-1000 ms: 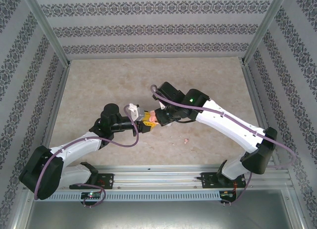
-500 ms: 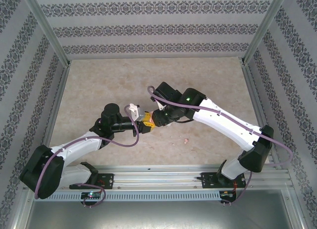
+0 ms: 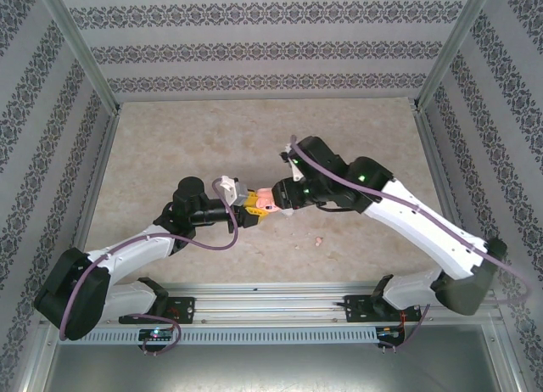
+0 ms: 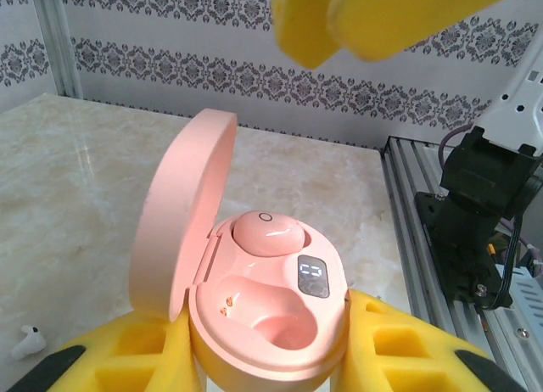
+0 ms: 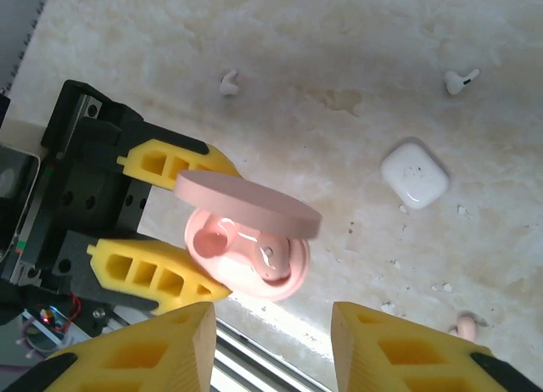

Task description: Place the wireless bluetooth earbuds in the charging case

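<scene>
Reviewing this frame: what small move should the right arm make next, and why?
Probably swing the open right gripper toward the loose pink earbud on the table and lower over it. The left gripper holds the pink case with its lid up; one seated earbud fills a well, while the neighbouring well looks empty.

We find the top view bright and evenly lit from overhead, with only soft, faint shadows on the marble table (image 3: 170,146). In the left wrist view a glossy highlight sits on the pink earbud (image 4: 265,232) in the charging case (image 4: 182,222), and the right gripper (image 4: 333,36) at the top edge is blurred, out of focus. In the right wrist view we note washed-out glare below the case, and the near yellow fingers (image 5: 399,350) look soft
</scene>
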Action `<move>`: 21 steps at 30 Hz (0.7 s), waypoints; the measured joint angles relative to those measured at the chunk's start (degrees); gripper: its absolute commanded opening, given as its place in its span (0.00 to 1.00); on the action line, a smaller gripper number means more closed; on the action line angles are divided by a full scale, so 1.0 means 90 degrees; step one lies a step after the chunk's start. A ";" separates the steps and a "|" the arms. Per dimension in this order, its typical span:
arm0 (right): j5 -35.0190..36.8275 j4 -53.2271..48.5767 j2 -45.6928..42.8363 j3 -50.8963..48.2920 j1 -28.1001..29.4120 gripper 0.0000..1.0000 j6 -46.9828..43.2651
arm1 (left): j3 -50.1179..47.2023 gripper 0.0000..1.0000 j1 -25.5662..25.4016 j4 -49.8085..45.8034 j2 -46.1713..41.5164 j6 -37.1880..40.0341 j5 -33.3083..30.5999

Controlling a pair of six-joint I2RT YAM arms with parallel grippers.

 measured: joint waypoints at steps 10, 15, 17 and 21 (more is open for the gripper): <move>0.0160 0.0471 -0.1277 -0.1525 -0.0515 0.39 0.1107 | 0.0000 0.13 0.0029 0.0510 0.0192 -0.0495 -0.0027; 0.0119 0.0554 -0.1841 -0.2703 -0.1197 0.37 0.1940 | 0.0000 0.13 0.0097 0.0775 0.0369 -0.0765 -0.0051; 0.0029 0.0571 -0.1851 -0.3147 -0.1392 0.35 0.2208 | 0.0000 0.13 0.0117 0.0862 0.0423 -0.0860 -0.0070; -0.0172 0.0874 -0.1724 -0.3917 -0.1549 0.34 0.2562 | 0.0000 0.13 0.0151 0.1001 0.0546 -0.1037 -0.0075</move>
